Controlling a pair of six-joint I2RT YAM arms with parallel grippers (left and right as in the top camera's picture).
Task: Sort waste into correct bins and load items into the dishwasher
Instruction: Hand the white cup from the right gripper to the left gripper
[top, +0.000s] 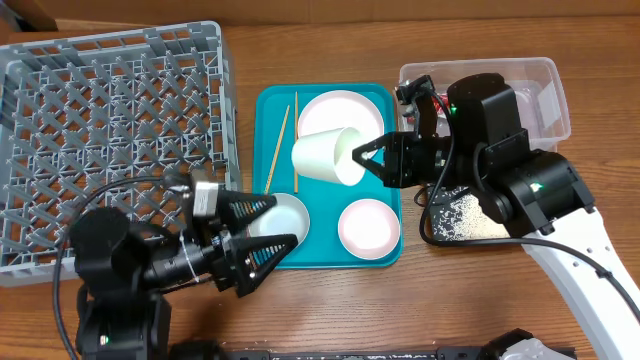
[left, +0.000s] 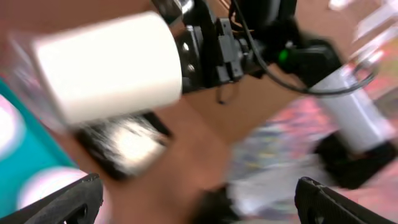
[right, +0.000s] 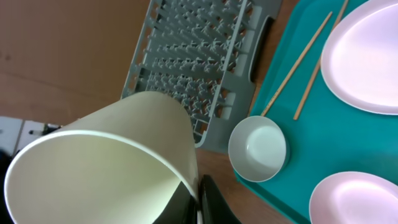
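Note:
My right gripper (top: 362, 158) is shut on the rim of a white cup (top: 325, 155) and holds it tilted on its side above the teal tray (top: 268, 110). The right wrist view shows the cup (right: 106, 162) pinched at its rim by the fingers (right: 202, 199). On the teal tray lie a large plate (top: 340, 108), two chopsticks (top: 277, 145), a small bowl (top: 285, 215) and a small plate (top: 368, 225). My left gripper (top: 283, 222) is open and empty over the bowl. The left wrist view is blurred; its fingers (left: 199, 205) are wide apart.
The grey dish rack (top: 110, 130) fills the left side. A clear tub (top: 530, 75) stands at the back right. A black tray (top: 460, 215) with rice grains lies partly under my right arm. The wrapper is not clearly visible.

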